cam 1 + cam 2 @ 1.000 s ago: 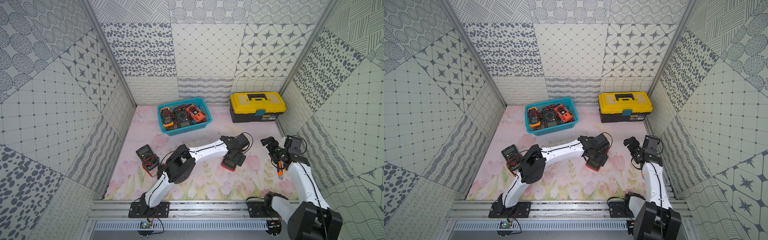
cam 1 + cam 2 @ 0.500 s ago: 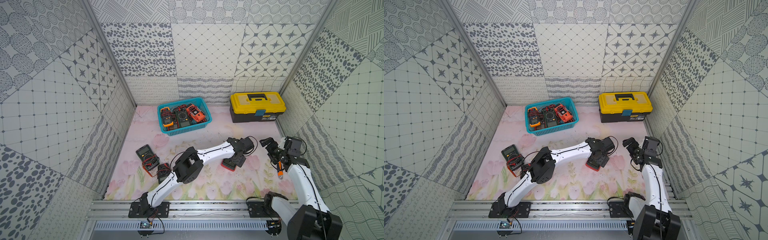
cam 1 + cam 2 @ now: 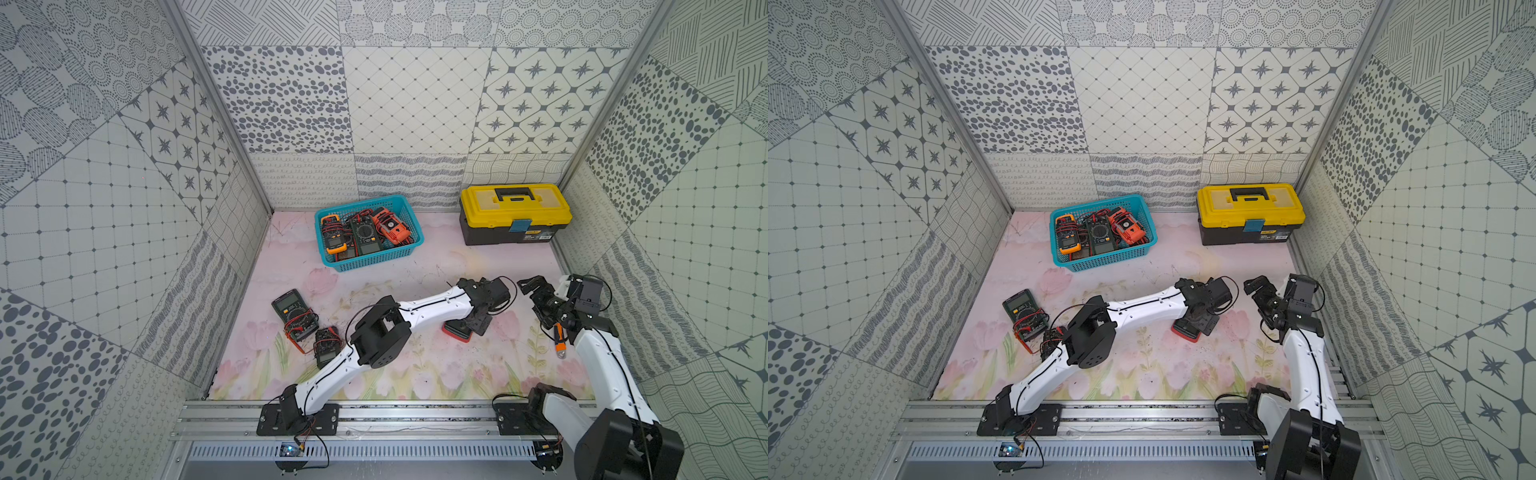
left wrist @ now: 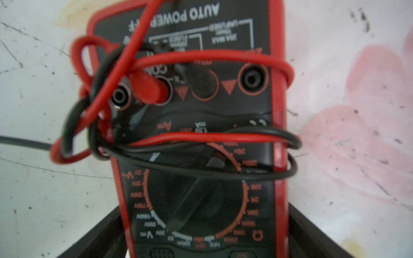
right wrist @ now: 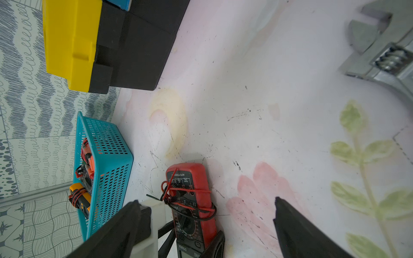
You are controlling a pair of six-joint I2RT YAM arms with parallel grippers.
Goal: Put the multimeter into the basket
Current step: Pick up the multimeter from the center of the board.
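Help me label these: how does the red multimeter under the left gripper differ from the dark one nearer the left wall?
The red multimeter has a red casing; the dark multimeter is blackish-green. The red one sits between the open jaws of the left gripper; the dark one lies free. Both lie face up on the table, outside the basket.

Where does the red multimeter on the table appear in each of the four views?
In a top view: red multimeter, right of centre, half hidden under the left arm.
In a top view: the same spot.
Left wrist: fills the middle, leads wrapped around it.
Right wrist: on the mat beside the basket.
Landmark: the basket, absent only from the left wrist view.
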